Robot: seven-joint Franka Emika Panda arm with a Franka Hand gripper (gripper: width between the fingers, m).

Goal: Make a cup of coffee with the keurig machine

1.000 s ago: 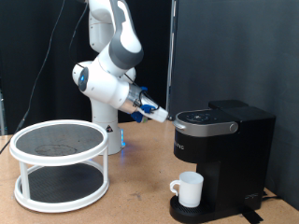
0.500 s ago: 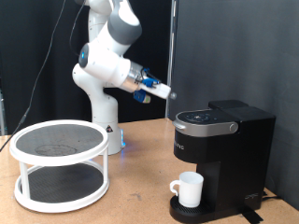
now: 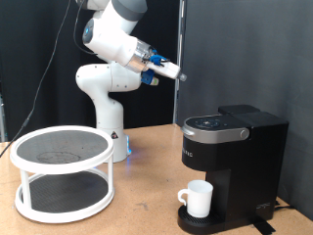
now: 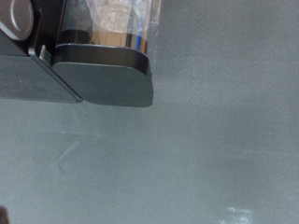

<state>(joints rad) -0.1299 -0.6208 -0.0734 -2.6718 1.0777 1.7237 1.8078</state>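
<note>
The black keurig machine (image 3: 233,157) stands on the wooden table at the exterior view's right, with its top lid down. The small white cup (image 3: 199,198) sits on the machine's drip tray under the spout, handle towards the exterior view's left. My gripper (image 3: 176,73) hangs in the air well above and to the left of the machine's top, touching nothing, and nothing shows between its fingers. The wrist view shows mostly the grey panel, with part of the machine at its top edge, with no fingers in the picture.
A white two-tier round table (image 3: 61,174) with dark mesh shelves stands at the exterior view's left. My white arm base (image 3: 106,98) is behind it. A grey panel hangs behind the machine.
My gripper has risen from just beside the machine's lid to well above it, moving slightly right. The cup and the machine have not moved.
</note>
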